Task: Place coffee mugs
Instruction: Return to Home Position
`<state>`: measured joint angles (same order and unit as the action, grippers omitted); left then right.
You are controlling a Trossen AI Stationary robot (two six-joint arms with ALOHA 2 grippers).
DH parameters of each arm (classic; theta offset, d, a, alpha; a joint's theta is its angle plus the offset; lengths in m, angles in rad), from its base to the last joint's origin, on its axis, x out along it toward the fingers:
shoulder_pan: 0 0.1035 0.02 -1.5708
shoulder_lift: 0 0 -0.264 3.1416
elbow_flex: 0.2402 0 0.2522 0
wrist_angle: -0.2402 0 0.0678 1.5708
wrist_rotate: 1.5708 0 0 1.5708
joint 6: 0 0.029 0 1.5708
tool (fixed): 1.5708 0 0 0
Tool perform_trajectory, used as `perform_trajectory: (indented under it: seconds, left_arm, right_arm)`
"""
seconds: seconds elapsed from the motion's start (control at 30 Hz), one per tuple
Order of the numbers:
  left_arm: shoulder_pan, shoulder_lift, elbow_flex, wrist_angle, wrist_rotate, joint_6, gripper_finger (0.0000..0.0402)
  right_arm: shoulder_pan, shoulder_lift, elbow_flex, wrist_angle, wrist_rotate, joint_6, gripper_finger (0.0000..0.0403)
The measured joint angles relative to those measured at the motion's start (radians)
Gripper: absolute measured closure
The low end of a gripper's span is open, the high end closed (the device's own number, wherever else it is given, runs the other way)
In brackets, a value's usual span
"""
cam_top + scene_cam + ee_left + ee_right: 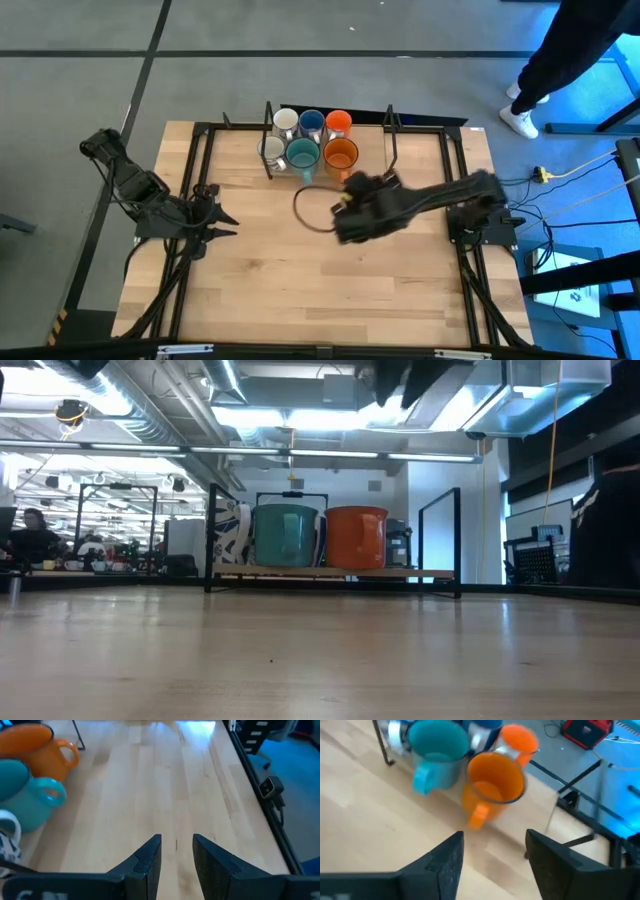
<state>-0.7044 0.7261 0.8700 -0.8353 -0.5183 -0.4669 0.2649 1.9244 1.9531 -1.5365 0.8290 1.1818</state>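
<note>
Six mugs stand on their bases in two rows at the table's far edge. The far row holds a white mug [285, 121], a dark blue mug [311, 123] and an orange mug [338, 122]. The near row holds a white-grey mug [272, 150], a teal mug [302, 154] [437, 755] and an orange mug [341, 155] [492, 785]. My right gripper [346, 204] [495, 855] hovers open just in front of the near orange mug, touching nothing. My left gripper [226, 223] [176, 857] waits open above the table's left half.
The mugs sit on a low tray with black upright posts [268, 140] [211, 538]. A dark cable loop [308, 212] sticks out in the air from my right gripper. Black frame rails [195, 170] run along both table sides. A person's legs [560, 60] show beyond the far right corner.
</note>
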Motion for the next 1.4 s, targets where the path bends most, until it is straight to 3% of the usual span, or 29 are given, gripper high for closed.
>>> perform_trajectory:
  seconds: [0.2,0.37,0.53,0.67,0.73,0.83,1.0,1.1,1.23,1.4]
  left_arm:
    - [0.083,0.007,0.0,0.07,0.018,0.096,0.0296]
    - [0.186,0.008,0.0,0.1,0.047,0.229,0.0296]
    - [0.253,-0.005,-0.015,0.142,0.083,0.329,0.0296]
    - [0.318,-0.007,-0.082,0.35,0.213,0.343,0.0304]
    - [0.355,-0.005,-0.138,0.476,0.263,0.33,0.0315]
    - [0.412,-0.011,-0.214,0.637,0.287,0.291,0.034]
    - [0.496,-0.065,-0.324,0.771,0.3,0.286,0.039]
    - [0.535,-0.114,-0.39,0.814,0.306,0.254,0.0397]
    - [0.545,-0.186,-0.449,0.795,0.331,0.121,0.0387]
    - [0.545,-0.229,-0.483,0.723,0.256,0.131,0.0384]
  right_arm:
    - [0.0,-0.25,-0.188,0.12,0.015,-0.121,0.0249]
    - [-0.004,-0.504,-0.534,0.487,-0.057,-0.305,0.0295]
    - [-0.016,-0.759,-0.925,0.961,-0.205,-0.49,0.0351]
    - [-0.05,-0.94,-1.182,1.294,-0.386,-0.611,0.0395]
    - [-0.078,-1.032,-1.278,1.404,-0.506,-0.654,0.0397]
    - [-0.117,-1.182,-1.388,1.505,-0.614,-0.665,0.039]
    - [-0.122,-1.42,-1.563,1.632,-0.615,-0.745,0.0401]
    - [-0.121,-1.539,-1.659,1.693,-0.612,-0.799,0.0397]
    - [-0.122,-1.656,-1.741,1.652,-0.611,-0.814,0.0395]
    - [-0.121,-1.728,-1.779,1.61,-0.631,-0.779,0.0395]
